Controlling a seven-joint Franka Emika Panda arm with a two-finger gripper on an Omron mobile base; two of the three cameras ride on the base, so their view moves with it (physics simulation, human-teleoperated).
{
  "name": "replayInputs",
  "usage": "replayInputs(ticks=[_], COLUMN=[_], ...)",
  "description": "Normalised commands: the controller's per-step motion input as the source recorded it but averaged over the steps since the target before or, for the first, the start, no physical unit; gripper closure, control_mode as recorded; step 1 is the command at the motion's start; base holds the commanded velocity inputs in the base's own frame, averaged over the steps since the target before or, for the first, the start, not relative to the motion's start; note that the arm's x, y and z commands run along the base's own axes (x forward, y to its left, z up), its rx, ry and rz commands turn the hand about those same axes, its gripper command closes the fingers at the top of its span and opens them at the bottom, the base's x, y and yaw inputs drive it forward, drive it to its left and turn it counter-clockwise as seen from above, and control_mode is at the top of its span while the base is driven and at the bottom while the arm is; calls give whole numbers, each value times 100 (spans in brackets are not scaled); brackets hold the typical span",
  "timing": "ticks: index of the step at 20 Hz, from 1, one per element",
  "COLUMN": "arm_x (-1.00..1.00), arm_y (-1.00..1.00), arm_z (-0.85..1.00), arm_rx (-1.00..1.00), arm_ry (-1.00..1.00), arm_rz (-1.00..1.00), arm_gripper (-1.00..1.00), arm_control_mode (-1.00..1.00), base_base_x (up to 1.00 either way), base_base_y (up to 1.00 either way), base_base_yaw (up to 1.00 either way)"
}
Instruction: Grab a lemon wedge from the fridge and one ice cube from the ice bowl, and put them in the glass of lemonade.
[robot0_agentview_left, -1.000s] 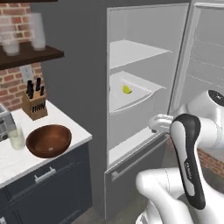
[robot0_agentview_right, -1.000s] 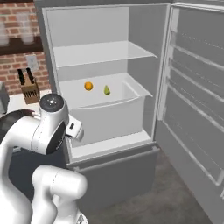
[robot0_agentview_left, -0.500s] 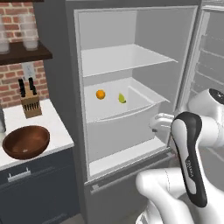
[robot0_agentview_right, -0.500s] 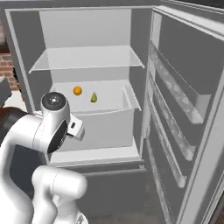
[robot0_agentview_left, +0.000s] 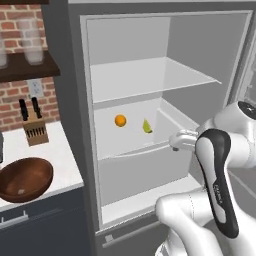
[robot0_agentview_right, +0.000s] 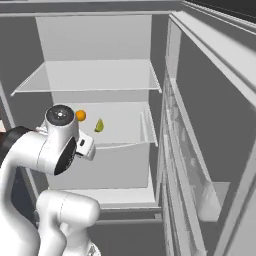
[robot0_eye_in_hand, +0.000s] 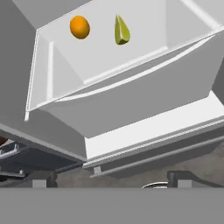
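The fridge (robot0_agentview_left: 200, 50) stands open in front of me, light grey inside with clear shelves. The lemon wedge (robot0_agentview_left: 147, 126) (robot0_agentview_right: 99, 125) (robot0_eye_in_hand: 121, 30) lies in the white drawer, just right of a round orange fruit (robot0_agentview_left: 120, 120) (robot0_eye_in_hand: 79, 27). My gripper (robot0_eye_in_hand: 113, 180) is open and holds nothing; it hangs in front of the drawer's front wall, below the wedge. The hand (robot0_agentview_left: 181, 140) is still short of the drawer. The reddish-brown ice bowl (robot0_agentview_left: 25, 179) rests on the counter at left; I cannot make out an ice cube in it. The glass of lemonade is out of view.
The white drawer (robot0_eye_in_hand: 131, 100) juts out under a clear shelf (robot0_agentview_left: 150, 80). The open fridge door (robot0_agentview_right: 210, 125) with its racks stands close on the right. A knife block (robot0_agentview_left: 36, 132) and a dark shelf with frosted glasses (robot0_agentview_left: 32, 37) are at left.
The base has driven, so the left base view has swung from the counter towards the open fridge, which looks closer. The arm keeps its pose in front of the drawer.
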Motion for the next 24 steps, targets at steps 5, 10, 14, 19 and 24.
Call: replayInputs(ticks=[5, 10, 14, 19, 24], arm_x=[0, -19, -46, 19, 46], arm_y=[0, -29, -7, -4, -10], arm_z=[0, -12, -15, -7, -5], arm_rx=[0, 0, 0, 0, 0], arm_ry=[0, -6, -11, -11, -11], arm_rz=[0, 3, 12, 12, 9], arm_gripper=[-100, -100, -100, -100, -100], arm_control_mode=[100, -100, -100, -100, -100], base_base_x=[59, 2, 0, 0, 0], base_base_y=[-3, -6, 0, 0, 0], base_base_yaw=[0, 0, 0, 0, 0])
